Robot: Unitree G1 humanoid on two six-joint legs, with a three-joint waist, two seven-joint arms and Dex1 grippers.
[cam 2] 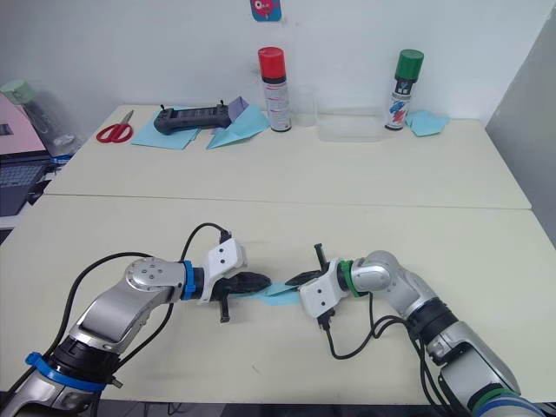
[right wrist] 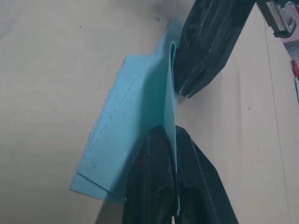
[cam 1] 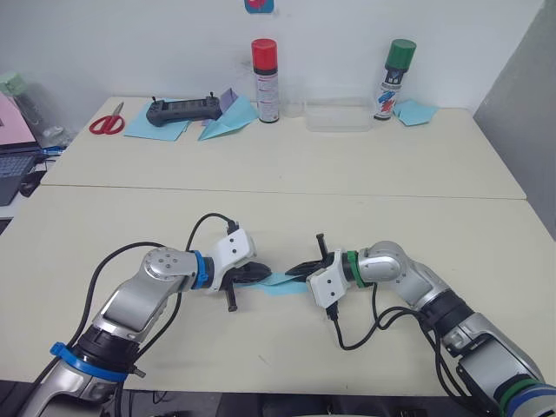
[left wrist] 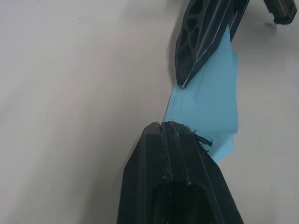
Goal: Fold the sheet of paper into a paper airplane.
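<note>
While both grippers pinch the sheet of paper [cam 1: 282, 284], the right wrist view reveals its upright fold.

Both arms lie low, forearms angled inward, wrists turned so the 2 grippers face tip to tip. The left gripper [cam 1: 258, 274] points toward 3 o'clock, its black fingers pressed together. The right gripper [cam 1: 297, 270] points toward 9 o'clock, fingers likewise closed, pinching thin light blue paper [right wrist: 140, 126].

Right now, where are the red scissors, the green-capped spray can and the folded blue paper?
red scissors [cam 1: 106, 123], left eye view, on the handles
green-capped spray can [cam 1: 392, 82], left eye view, mid-body
folded light blue paper [right wrist: 126, 130], right wrist view, on its flat flap
</note>
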